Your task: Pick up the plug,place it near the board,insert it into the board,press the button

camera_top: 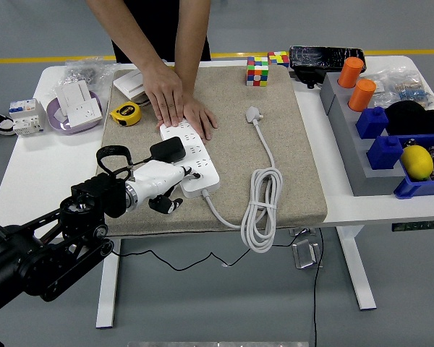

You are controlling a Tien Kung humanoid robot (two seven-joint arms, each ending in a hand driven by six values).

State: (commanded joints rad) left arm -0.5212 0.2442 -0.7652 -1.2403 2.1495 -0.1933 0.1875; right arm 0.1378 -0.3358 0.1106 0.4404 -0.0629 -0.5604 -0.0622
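plug (168,149): black, seated on board's left end | board (193,160): white power strip, flat on beige mat

So the robot's left arm (43,249) is all black, built from chunky rounded joint housings strung together with thin rods running alongside the links. The wrist section is a blocky black cylinder with a silvery ring where it meets the hand. A black looped strap or cable sticks up off the wrist. The left hand (159,184) itself is glossy white plastic with dark fingertips and black bits at the knuckles.

The person (159,29) at the far side wears a dark, black-looking top, and both forearms are bare, no sleeves showing.
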